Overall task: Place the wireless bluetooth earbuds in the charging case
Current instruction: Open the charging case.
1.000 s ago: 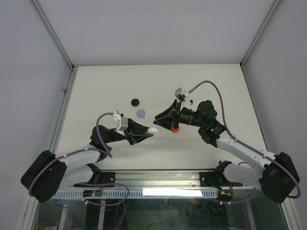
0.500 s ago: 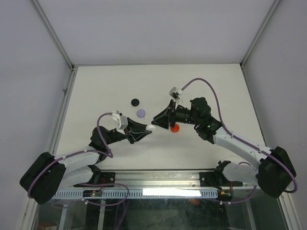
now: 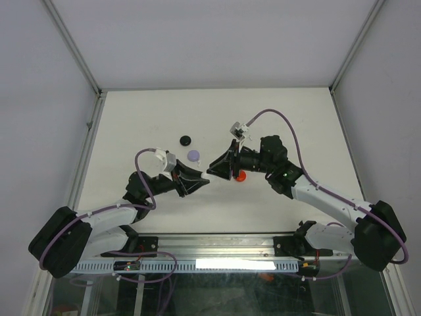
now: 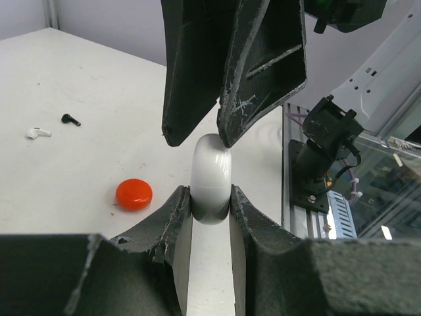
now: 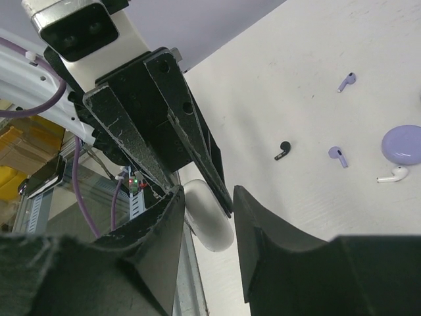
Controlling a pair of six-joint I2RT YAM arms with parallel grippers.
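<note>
My left gripper is shut on a white round charging case and holds it edge-up above the table. My right gripper is open, its fingers straddling the top of the same case; one finger touches it, the other stands a little apart. In the top view the two grippers meet tip to tip and partly hide the case. A black earbud, two purple earbuds and a white earbud lie loose on the table.
A red round case lies under the right gripper and also shows in the left wrist view. A purple case and a black case lie behind the grippers. The arms' mounting rail runs along the near edge.
My right gripper has moved down a little and its fingers straddle the white case in my left gripper. The case, visible in the top view before, is now partly covered.
</note>
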